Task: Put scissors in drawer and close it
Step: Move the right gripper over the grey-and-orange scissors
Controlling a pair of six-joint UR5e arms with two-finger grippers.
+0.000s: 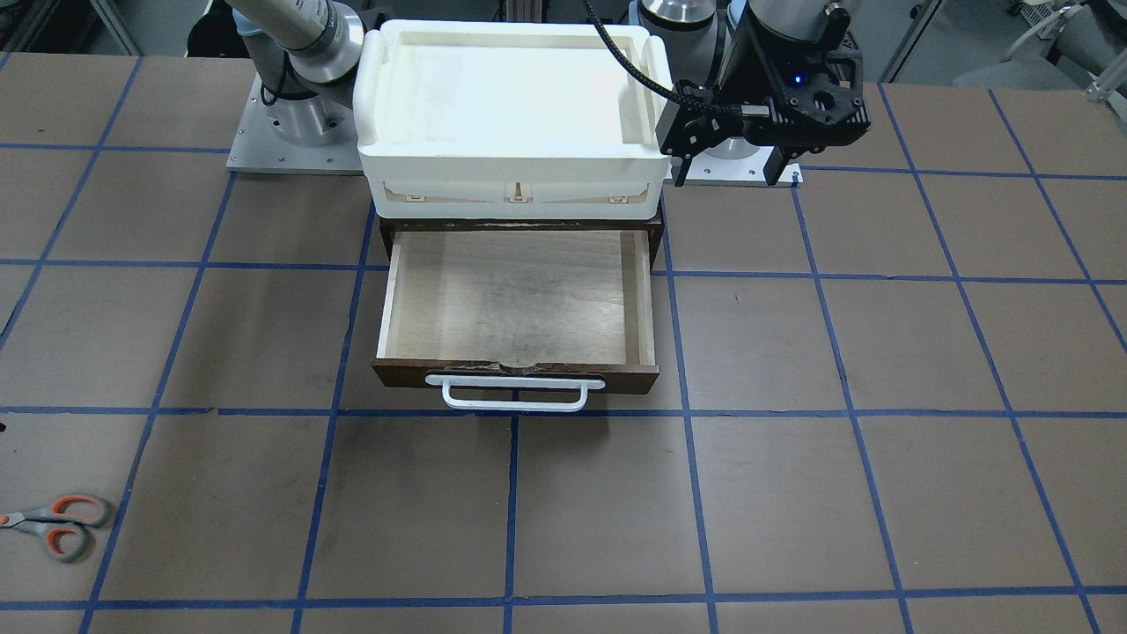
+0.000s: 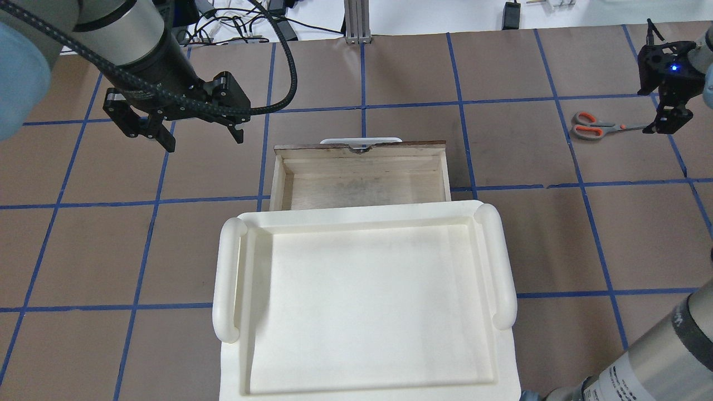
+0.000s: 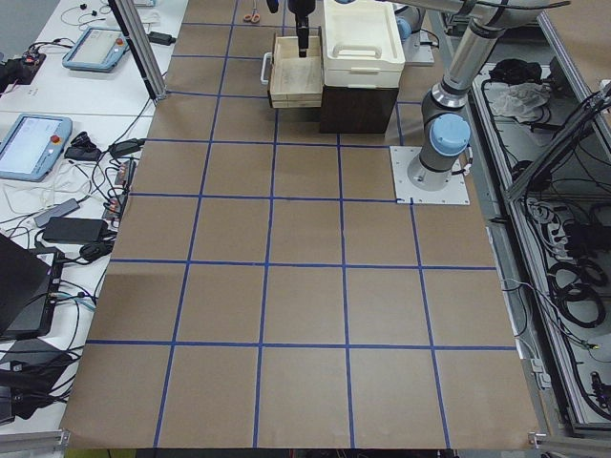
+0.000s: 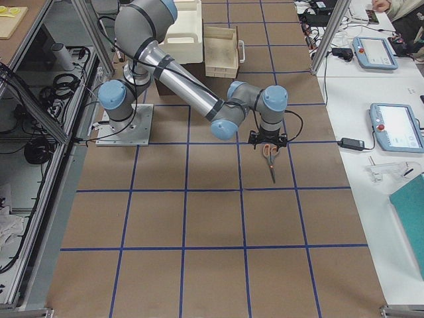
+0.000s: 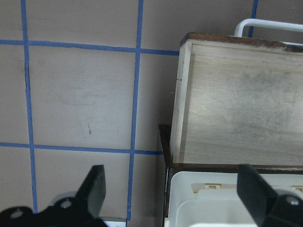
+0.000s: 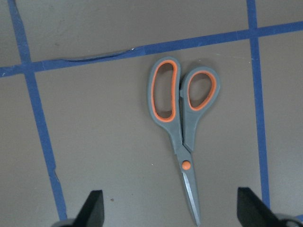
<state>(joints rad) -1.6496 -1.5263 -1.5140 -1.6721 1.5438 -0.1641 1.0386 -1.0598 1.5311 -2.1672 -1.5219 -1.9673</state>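
Note:
The scissors [image 6: 182, 123], grey handles lined orange, lie flat and closed on the brown table, far off to the drawer's side [image 2: 593, 127] [image 1: 53, 527]. My right gripper [image 6: 170, 210] is open and hovers over their blade end [image 2: 665, 122], touching nothing. The drawer [image 1: 616, 380] is pulled open; its pale plywood inside [image 2: 362, 186] holds nothing, and its white bar handle [image 1: 515, 394] faces away from me. My left gripper [image 2: 203, 139] is open and empty, above the table beside the drawer's left side [image 5: 173, 189] [image 1: 727, 172].
A large white plastic tray [image 2: 228, 273] sits on the dark cabinet [image 1: 656, 231] that houses the drawer. Blue tape lines grid the table. The arm bases [image 1: 290, 132] stand beside the cabinet. Tablets and cables [image 4: 394, 126] lie beyond the table's far edge.

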